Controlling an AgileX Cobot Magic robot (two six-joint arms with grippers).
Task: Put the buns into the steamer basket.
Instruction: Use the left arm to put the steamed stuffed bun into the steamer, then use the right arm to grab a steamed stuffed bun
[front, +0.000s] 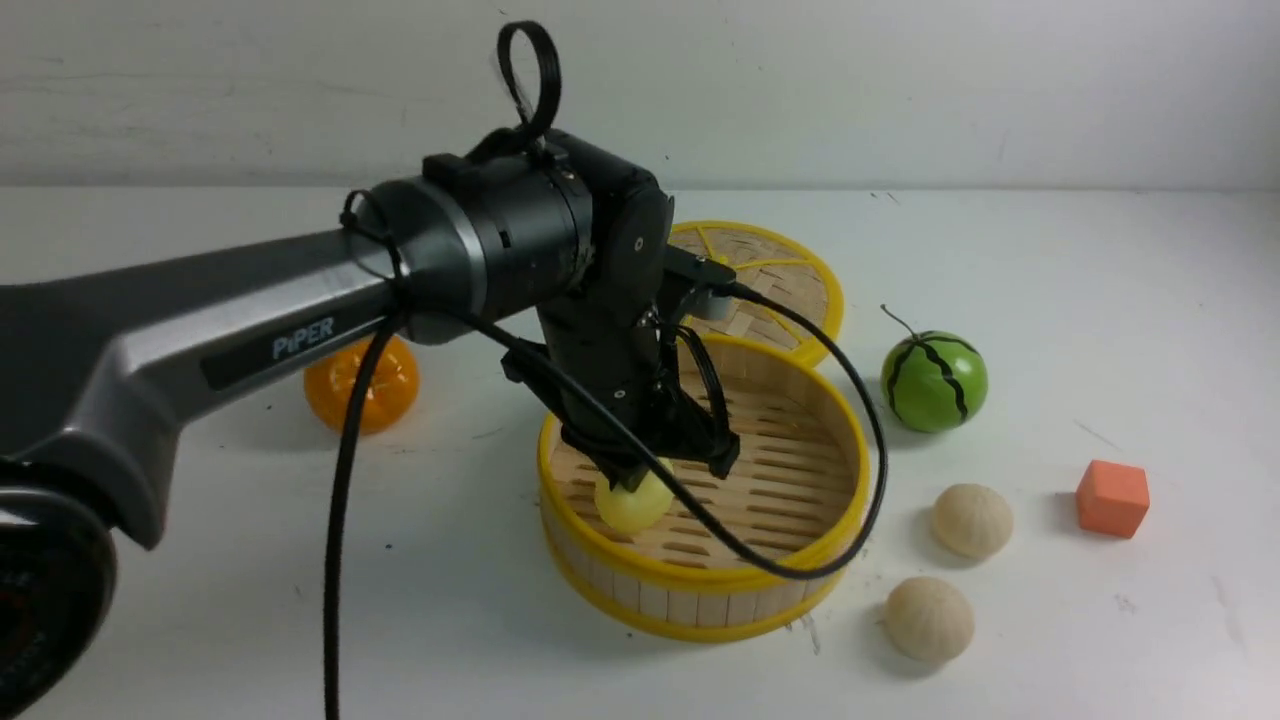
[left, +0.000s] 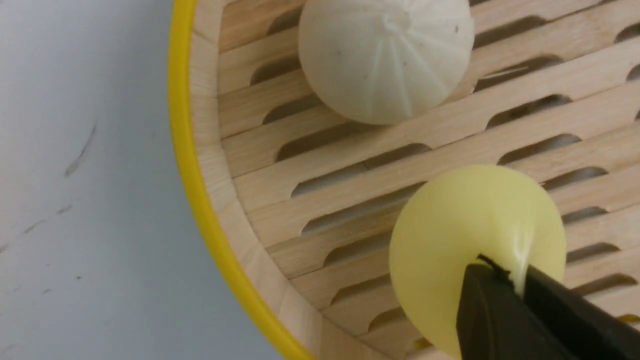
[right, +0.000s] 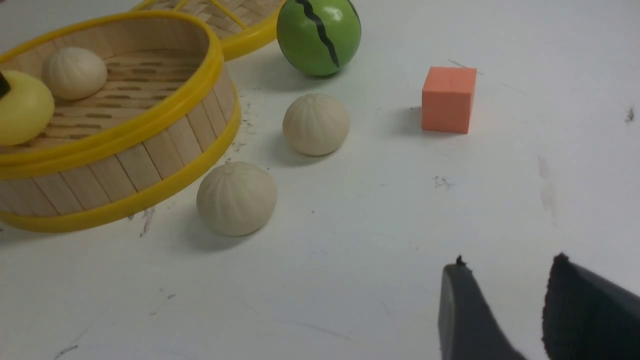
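Note:
The steamer basket stands mid-table. My left gripper reaches down into it near the front-left wall and is shut on the pale yellow bun, pinching a fold of it just above the slotted floor. A cream pleated bun lies on the floor beside it, hidden by the arm in the front view. Two more cream buns sit on the table right of the basket. My right gripper is open over bare table with nothing between its fingers.
The flat woven lid lies behind the basket. An orange tangerine sits to the left under my left arm. A green striped watermelon ball and an orange cube lie on the right.

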